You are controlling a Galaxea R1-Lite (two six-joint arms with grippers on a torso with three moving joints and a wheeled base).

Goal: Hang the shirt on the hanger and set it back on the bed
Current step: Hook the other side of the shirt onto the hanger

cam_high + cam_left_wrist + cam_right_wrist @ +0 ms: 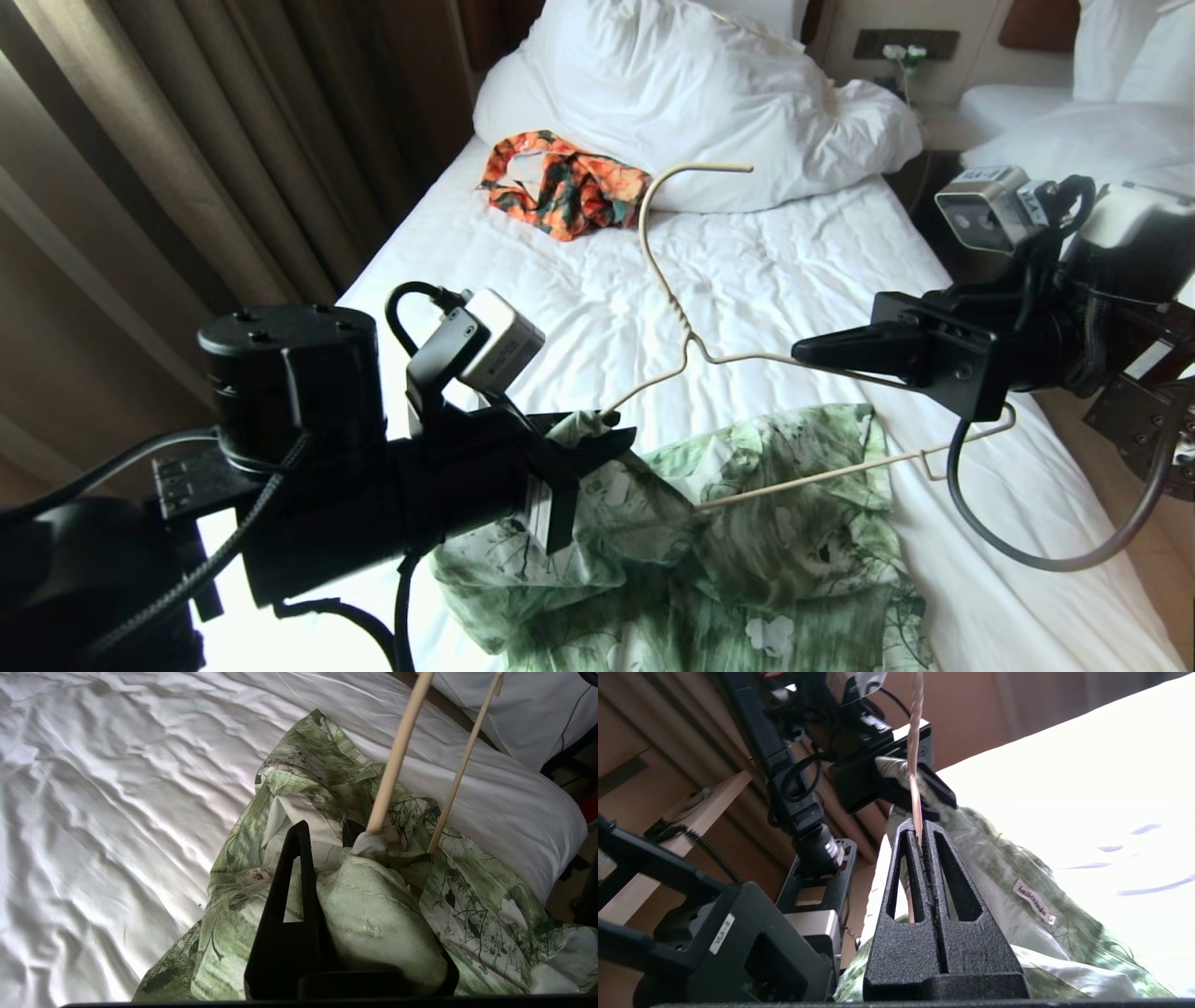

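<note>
My left jaws [583, 446] pinch the shirt [747, 541] over the hanger [691, 350] end; right jaws [822, 352] clamp its wire at 3 o'clock above the bed [747, 271]. Thin pinch may slip off.

Text can be read on an arm sticker.

Daylight blows out the bed [1111, 765] sheet; foreground arms sit in shadow.
</note>
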